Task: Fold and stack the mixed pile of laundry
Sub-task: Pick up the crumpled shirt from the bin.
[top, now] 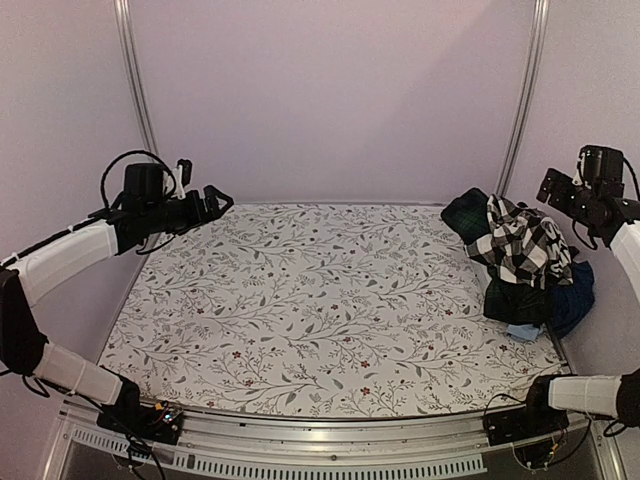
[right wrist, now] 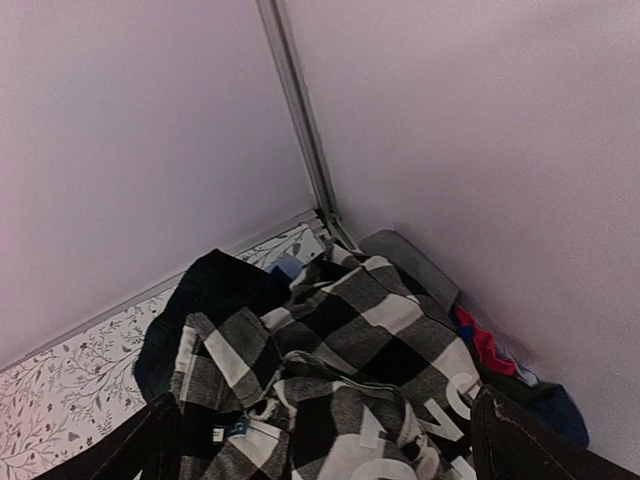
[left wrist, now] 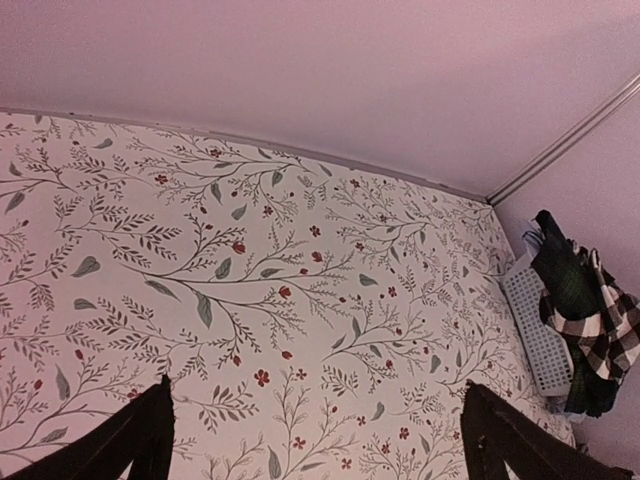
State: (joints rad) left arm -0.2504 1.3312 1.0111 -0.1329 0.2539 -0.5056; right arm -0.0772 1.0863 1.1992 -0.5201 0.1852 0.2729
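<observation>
Arms raised: left gripper (top: 220, 203) hangs over the far left corner of the floral table cover (top: 300, 300), right gripper (right wrist: 320, 400) above the one laundry pile (top: 520, 255) at far right. Both grippers gape, empty. One checked shirt (right wrist: 360, 340) tops it; garments beneath are mostly hidden.

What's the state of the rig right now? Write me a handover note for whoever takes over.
Left gripper: open, empty, raised over the far left of the table.
Right gripper: open, empty, above the laundry pile, not touching it.
Things: all the clothes are heaped in the far right corner, with the checked shirt on top and dark pieces under it. The left wrist view shows a white basket partly covered by the heap.
Done: nothing folded, no stack.
Left: pull out each piece, fold it, stack it.
</observation>
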